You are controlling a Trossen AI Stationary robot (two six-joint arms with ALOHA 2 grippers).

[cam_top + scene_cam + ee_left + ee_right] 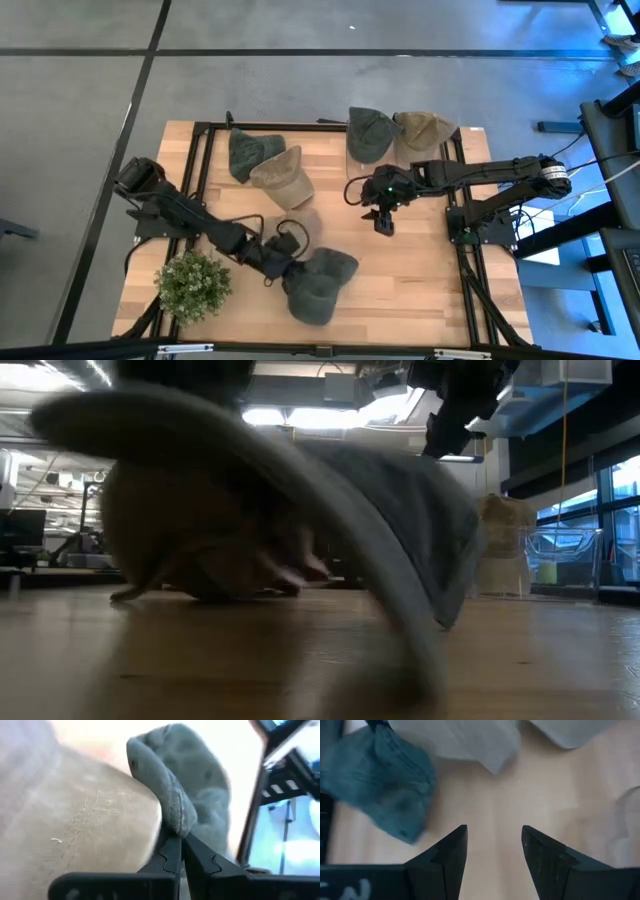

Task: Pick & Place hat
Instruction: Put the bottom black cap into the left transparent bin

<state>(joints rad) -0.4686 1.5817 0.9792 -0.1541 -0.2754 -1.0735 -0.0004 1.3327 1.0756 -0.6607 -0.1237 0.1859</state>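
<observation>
My left gripper point(181, 842) pinches the soft folded brim of a grey fabric hat point(185, 785). My right gripper point(494, 840) hangs parted over bare wood table point(495, 790).

Bare wood lies open at the lower right of the table point(420, 290) in the high view, and in a strip under the right gripper point(384, 221) (its fingers apart). The lower left is crowded by a potted plant point(192, 285), the left arm and a grey hat point(318, 286); four more hats block the upper edge.
</observation>
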